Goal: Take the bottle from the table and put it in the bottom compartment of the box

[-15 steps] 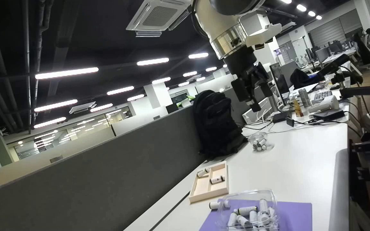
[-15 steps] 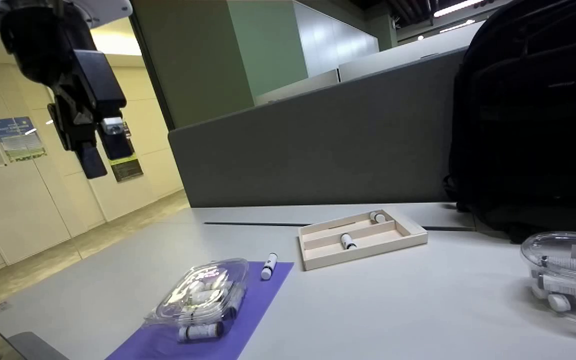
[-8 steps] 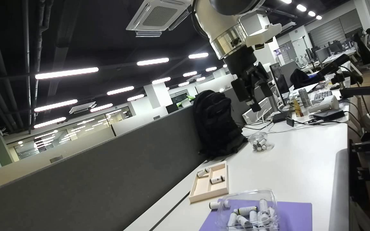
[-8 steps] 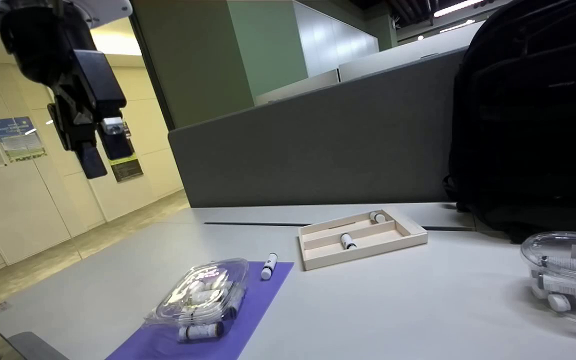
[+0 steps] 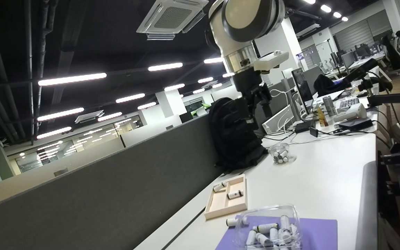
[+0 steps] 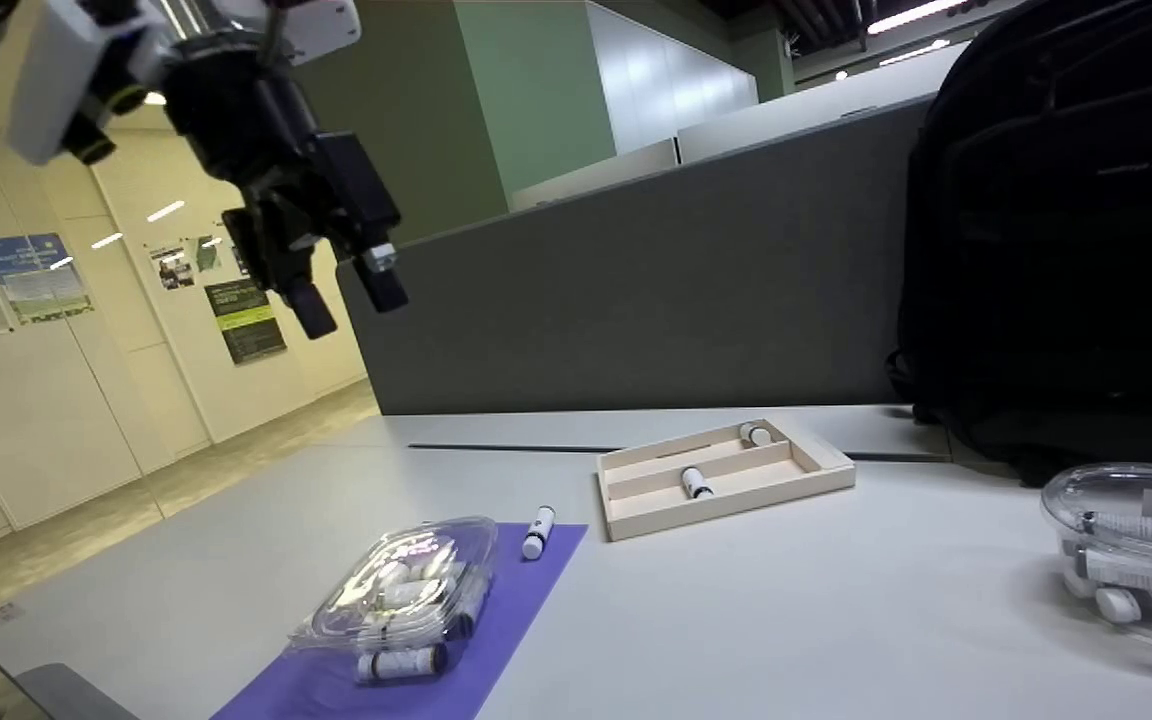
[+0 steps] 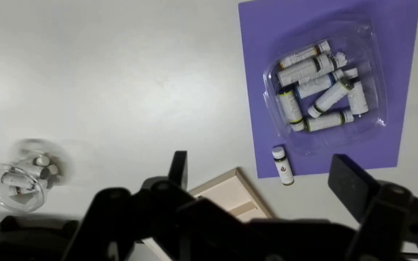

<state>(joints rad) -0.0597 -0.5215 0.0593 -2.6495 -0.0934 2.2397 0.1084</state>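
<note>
Partly on the mat (image 7: 397,72) lies a white-labelled, white-capped bottle (image 7: 283,167).

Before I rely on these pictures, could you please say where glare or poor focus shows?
Wrist view: pale glare on the table, the gripper dark and soft-edged; in an exterior view, highlights on the clear container on the purple mat; in an exterior view, ceiling lights blown out to white.

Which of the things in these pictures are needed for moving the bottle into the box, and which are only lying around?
For the job:
open claw
loose bottle, probably the one meant
divided box
white table

Seemingly just lying around:
purple mat
clear container on the mat
round clear tub
black backpack
</note>
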